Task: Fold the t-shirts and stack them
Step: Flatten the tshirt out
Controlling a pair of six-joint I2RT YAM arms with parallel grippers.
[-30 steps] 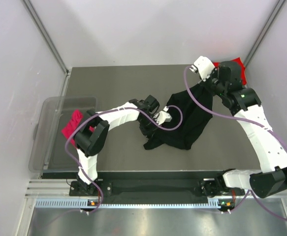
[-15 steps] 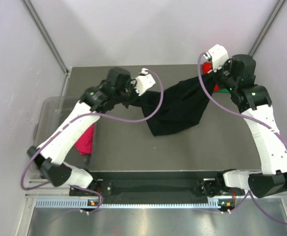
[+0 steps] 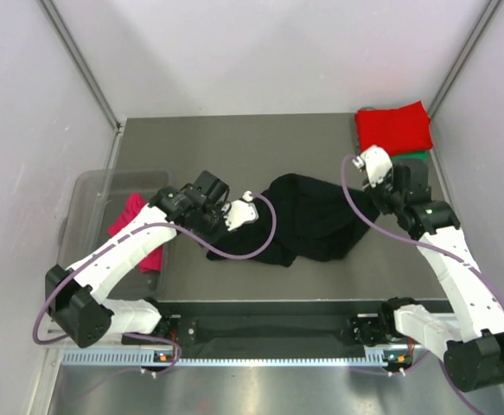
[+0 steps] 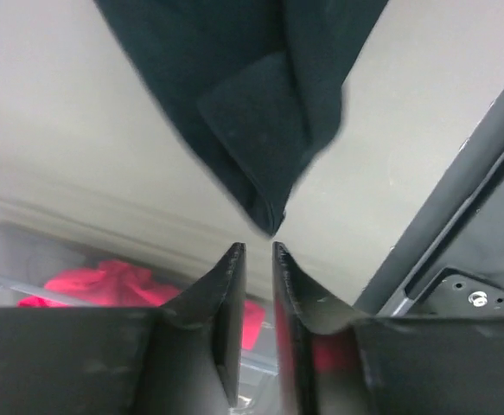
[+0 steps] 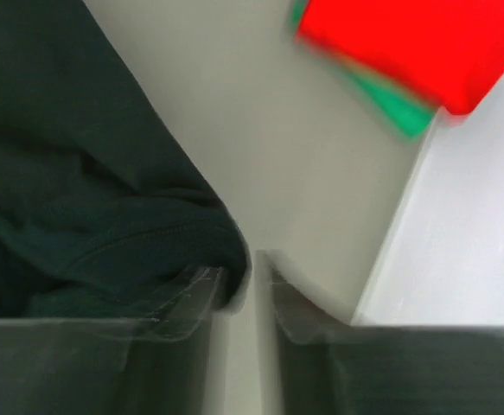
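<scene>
Probably limp, light: crumpled black cloth t-shirt. Left end effector, right end effector barely parted, empty; pinch its corners just ahead.

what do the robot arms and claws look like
Both arms are white links with black joints: left arm, right arm. A purple cable loops along each. Each claw has two dark tapered fingers: left claw, right claw.

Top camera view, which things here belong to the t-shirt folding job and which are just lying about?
Job:
- black t-shirt, loose on the table
- red t-shirt, folded
- green t-shirt, under the red
- magenta t-shirt, in the bin

Just there:
- clear bin
- table
</scene>
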